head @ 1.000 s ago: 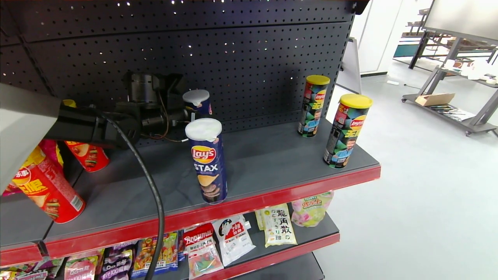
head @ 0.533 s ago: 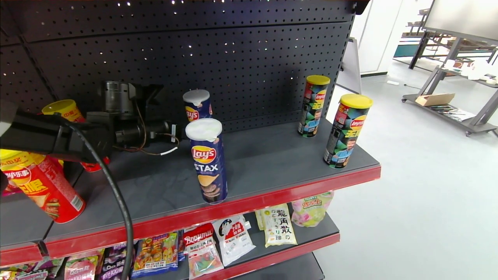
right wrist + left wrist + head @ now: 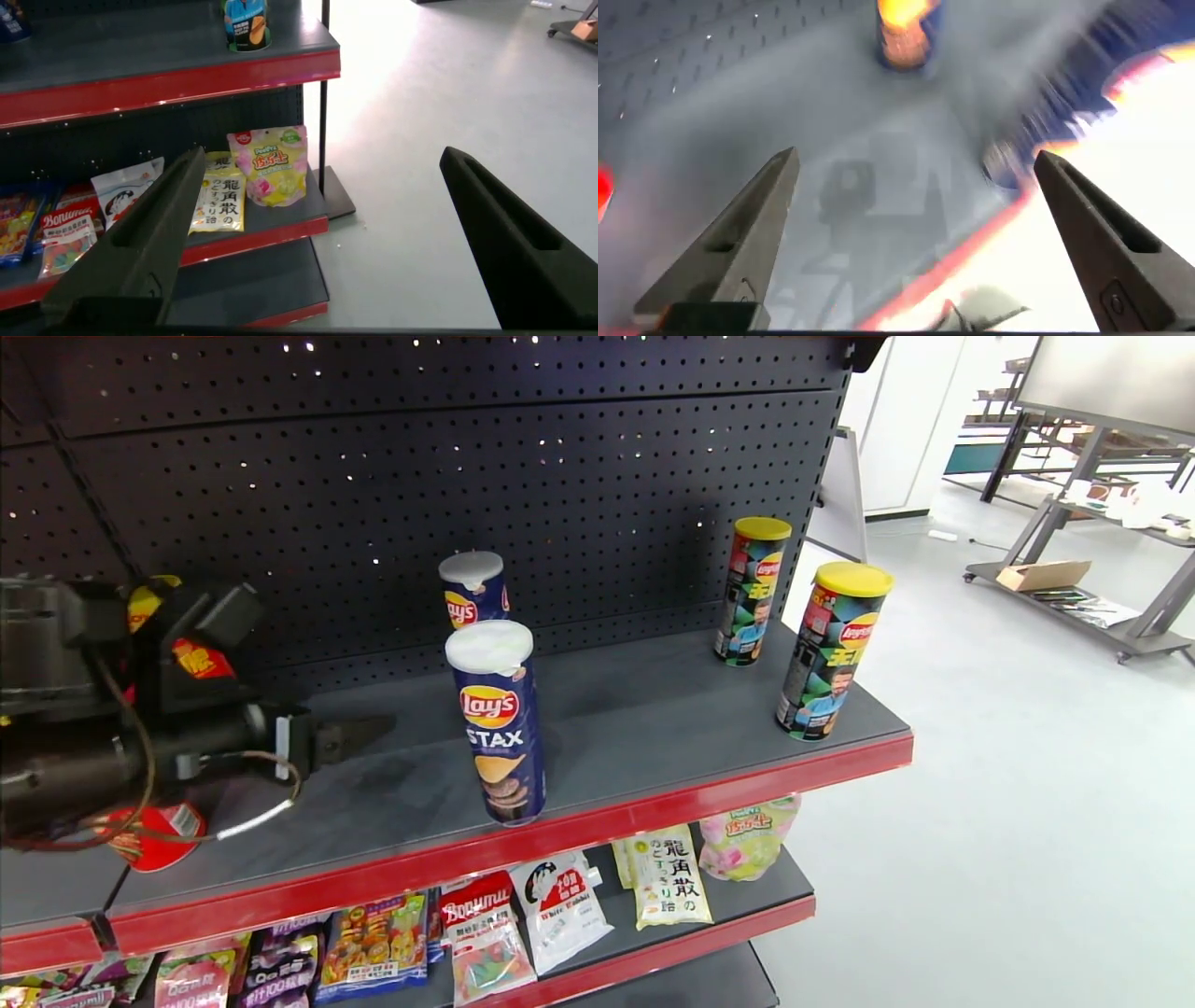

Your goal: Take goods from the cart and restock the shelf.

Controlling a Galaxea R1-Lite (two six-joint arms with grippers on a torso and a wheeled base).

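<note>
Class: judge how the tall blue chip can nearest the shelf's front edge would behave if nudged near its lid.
The blue chip can is tall and narrow, so a high nudge would probably tip it. Standing near the shelf edge, it might fall off. Round, it would likely roll once down.

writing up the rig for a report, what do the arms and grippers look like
The left arm is black and blocky, with a grey metal cylinder on top and thin dark and white wires looping below. The left gripper has two dark grey wedge fingers tapering to points, each with a recessed slot. The right gripper looks the same.
</note>
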